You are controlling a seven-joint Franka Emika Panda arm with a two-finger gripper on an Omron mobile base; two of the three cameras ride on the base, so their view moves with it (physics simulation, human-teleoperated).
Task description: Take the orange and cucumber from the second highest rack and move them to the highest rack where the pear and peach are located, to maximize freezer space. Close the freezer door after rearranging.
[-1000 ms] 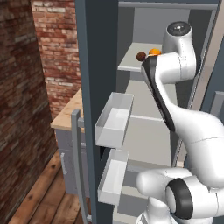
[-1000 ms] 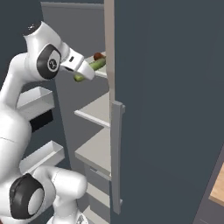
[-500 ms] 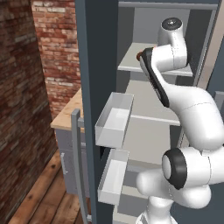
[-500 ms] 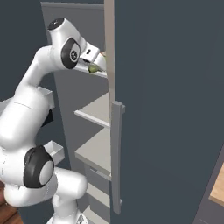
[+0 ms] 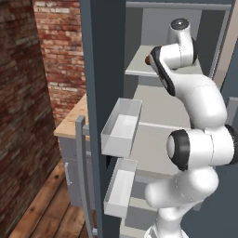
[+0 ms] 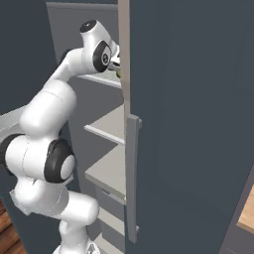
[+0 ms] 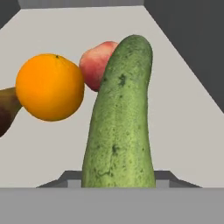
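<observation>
I have the jaws clamped on the cucumber point(image 7: 119, 122); in the hand view it runs straight up out of the grip, its near end swallowed at the bottom of the frame and its rounded far end pointing deeper into the freezer. The fingertips themselves show on either side of the cucumber's near end, and the grip reads from how squarely it sits along my line of sight. Just left of the cucumber, past the jaws, the orange point(image 7: 50, 86) sits on the shelf floor point(image 7: 183, 113). Behind the orange and touching the cucumber's left flank as far as I can tell is the peach point(image 7: 97, 63), reddish pink. Further left, cut by the frame edge, a brownish-green sliver of the pear point(image 7: 6, 111) lies against the orange.

From the left base view the arm point(image 5: 195, 102) stands tall, elbow bent, forearm reaching up and in so the wrist is level with the highest rack point(image 5: 137, 67). Two door bins point(image 5: 122, 128) hang on the open door below and to the left of it. In the right base view the wrist point(image 6: 101, 52) is tucked at that same rack, and a small green bit of cucumber point(image 6: 118, 73) peeks out beside the pale door edge point(image 6: 124, 59)
</observation>
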